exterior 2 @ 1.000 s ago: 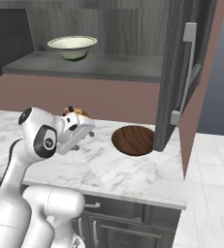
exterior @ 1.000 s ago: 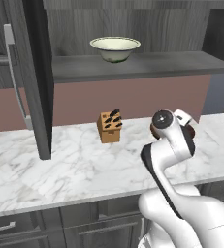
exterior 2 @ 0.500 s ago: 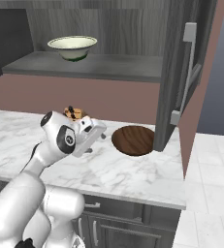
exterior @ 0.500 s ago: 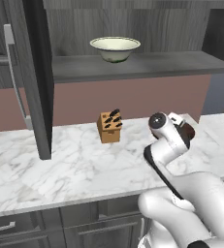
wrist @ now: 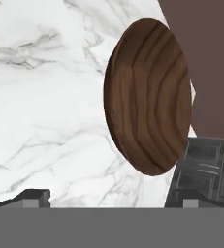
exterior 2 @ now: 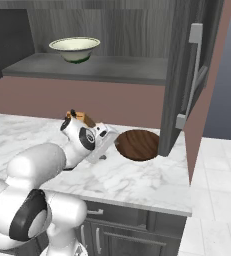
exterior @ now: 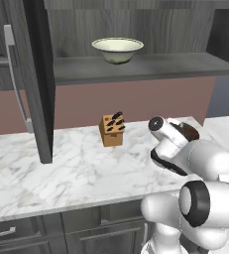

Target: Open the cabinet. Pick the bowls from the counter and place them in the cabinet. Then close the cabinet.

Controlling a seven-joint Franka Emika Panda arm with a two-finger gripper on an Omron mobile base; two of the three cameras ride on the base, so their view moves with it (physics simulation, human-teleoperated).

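Over the last second the arm swings forward and to the right across the counter [exterior 2: 137, 185], carrying the gripper [exterior 2: 105, 145] away from the knife block [exterior: 111, 130] and toward the wooden bowl [exterior 2: 138, 144]. In the right base view the hand now sits just beside the bowl's left rim (a second ago it was well short of it). The arm's elbow comes further into view and leans further over the marble.
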